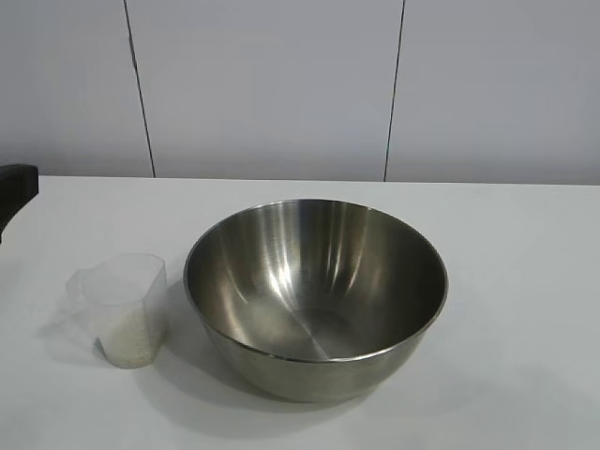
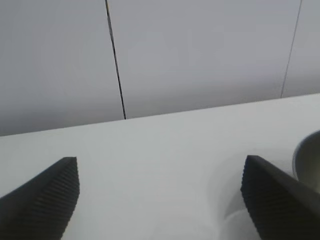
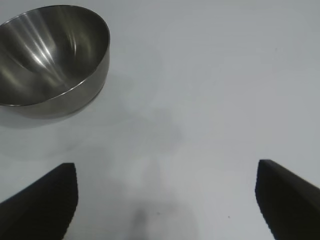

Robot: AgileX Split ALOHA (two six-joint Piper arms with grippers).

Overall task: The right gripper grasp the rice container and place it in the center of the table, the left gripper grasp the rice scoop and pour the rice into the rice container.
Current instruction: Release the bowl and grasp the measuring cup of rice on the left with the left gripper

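Two task items sit on the bench (image 1: 525,244) in the exterior view: the rice container (image 1: 315,298) stands upright near the middle, and the rice scoop (image 1: 122,307) is just beside it toward the left arm's side, upright, with rice (image 1: 127,337) filling its lower part. Container looks already centred, so the right arm's share reads as done; scoop is untouched, pour not yet done. Dark shape at the left edge (image 1: 15,192) is probably part of the left arm; can't tell more.

Left wrist view: left gripper (image 2: 160,197) has jaws spread wide, nothing between them, pointing nearly level over bare bench. Only a sliver of the container rim (image 2: 307,157) shows; scoop's rim partly visible at the lower right.

Right wrist view: right gripper (image 3: 165,200) has jaws wide apart and empty, angled down at bare bench, well apart from the container (image 3: 52,60). Looks parked clear so the left arm has room.
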